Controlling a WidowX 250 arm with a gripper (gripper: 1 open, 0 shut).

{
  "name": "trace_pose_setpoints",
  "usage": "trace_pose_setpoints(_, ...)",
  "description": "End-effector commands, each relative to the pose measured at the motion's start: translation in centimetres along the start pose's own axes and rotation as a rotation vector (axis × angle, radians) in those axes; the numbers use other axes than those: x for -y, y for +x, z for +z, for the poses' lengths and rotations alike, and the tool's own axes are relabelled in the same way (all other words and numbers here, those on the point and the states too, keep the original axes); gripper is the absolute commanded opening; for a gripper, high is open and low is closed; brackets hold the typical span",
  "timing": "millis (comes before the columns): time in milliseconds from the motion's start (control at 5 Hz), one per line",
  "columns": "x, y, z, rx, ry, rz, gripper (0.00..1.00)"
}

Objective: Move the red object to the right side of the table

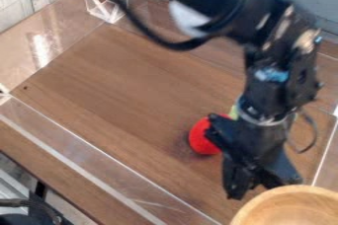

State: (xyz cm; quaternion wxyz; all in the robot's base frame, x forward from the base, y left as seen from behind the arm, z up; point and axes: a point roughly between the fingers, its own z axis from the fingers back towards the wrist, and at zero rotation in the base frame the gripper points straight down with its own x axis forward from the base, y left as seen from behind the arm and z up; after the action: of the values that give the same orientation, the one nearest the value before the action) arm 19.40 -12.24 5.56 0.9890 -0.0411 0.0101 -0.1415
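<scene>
The red object (203, 138) lies on the brown table (119, 81), right of centre and near the front. Only its left part shows, because the dark wrist of the arm covers its right side. My gripper (248, 184) points down just right of and in front of the red object, with its black fingers drawn together and shut. Nothing shows between the fingertips, and blur keeps me from telling whether they touch the red object.
A round light wooden bowl (294, 209) sits at the front right corner, directly below the gripper in the picture. Low clear acrylic walls (79, 155) edge the table. A small clear stand (106, 7) is at the back left.
</scene>
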Motion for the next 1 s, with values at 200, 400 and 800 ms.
trace_pose_setpoints(200,1.7,-0.1,0.6,0.047,-0.025,0.026,1.0)
trace_pose_setpoints(400,2.1,-0.5,1.0,0.026,-0.016,0.048,0.0)
trace_pose_setpoints(800,1.1,-1.8,-0.1,-0.015,0.01,0.035,1.0)
